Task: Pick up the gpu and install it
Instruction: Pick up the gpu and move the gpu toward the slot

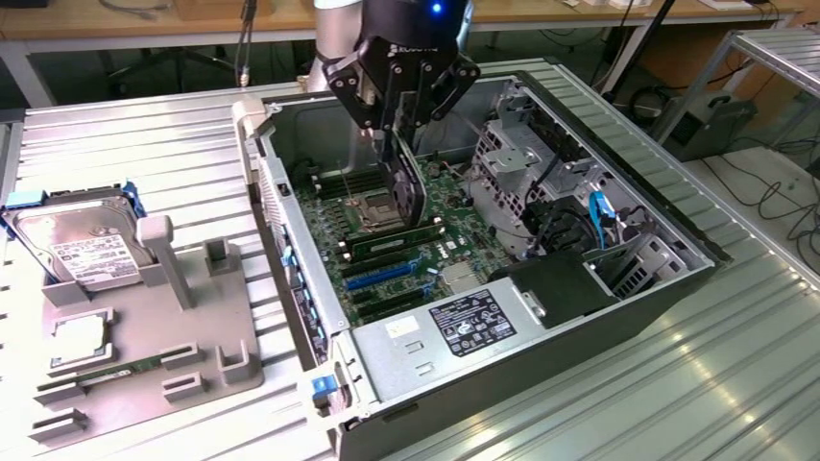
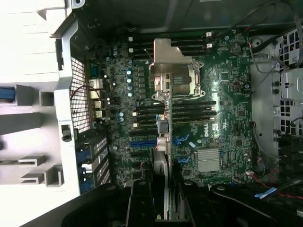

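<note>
My gripper (image 1: 398, 120) hangs over the open computer case (image 1: 666, 279), shut on the gpu (image 1: 409, 187). The black card stands on edge, its lower end just above the green motherboard (image 1: 443, 206) near the memory slots. The wrist view looks straight down the gpu (image 2: 163, 137), which appears as a thin edge between the two black fingers (image 2: 142, 196). Below it lie the motherboard (image 2: 227, 94), the metal CPU socket (image 2: 173, 71) and the blue expansion slots (image 2: 142, 143). Whether the card touches the board I cannot tell.
A grey fixture tray (image 1: 141, 327) at the exterior view's left holds a silver hard drive (image 1: 77, 245), a CPU chip (image 1: 80, 336) and a green memory stick (image 1: 122, 370). Inside the case are the power supply (image 1: 468, 322) and the drive cage (image 1: 513, 163).
</note>
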Action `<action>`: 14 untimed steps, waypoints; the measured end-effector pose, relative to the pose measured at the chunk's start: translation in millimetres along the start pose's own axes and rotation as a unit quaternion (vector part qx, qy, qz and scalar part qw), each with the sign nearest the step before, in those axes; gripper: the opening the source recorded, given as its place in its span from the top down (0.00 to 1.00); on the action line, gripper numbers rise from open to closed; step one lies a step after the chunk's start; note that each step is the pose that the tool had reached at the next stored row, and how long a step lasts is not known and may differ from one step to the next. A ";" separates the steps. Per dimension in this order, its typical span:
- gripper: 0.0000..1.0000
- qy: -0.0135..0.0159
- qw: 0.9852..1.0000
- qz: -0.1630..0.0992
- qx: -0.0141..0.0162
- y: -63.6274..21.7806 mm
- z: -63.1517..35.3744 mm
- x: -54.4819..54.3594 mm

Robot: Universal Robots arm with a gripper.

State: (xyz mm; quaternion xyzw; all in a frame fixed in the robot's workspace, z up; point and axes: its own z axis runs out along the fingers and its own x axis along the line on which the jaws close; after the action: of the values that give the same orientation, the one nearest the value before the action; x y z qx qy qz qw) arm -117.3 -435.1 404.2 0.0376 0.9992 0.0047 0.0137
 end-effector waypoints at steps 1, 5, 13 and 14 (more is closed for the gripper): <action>0.74 0.000 1.000 0.000 0.000 0.0 0.3 -0.2; 0.74 0.000 1.000 0.000 0.000 0.1 1.6 -1.2; 0.74 0.000 1.000 0.000 0.000 0.2 4.1 -3.2; 0.74 0.000 1.000 0.000 0.000 0.2 4.5 -3.5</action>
State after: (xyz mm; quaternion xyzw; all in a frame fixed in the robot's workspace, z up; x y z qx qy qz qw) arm -113.7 -435.1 399.8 0.0376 0.9992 0.0047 0.0137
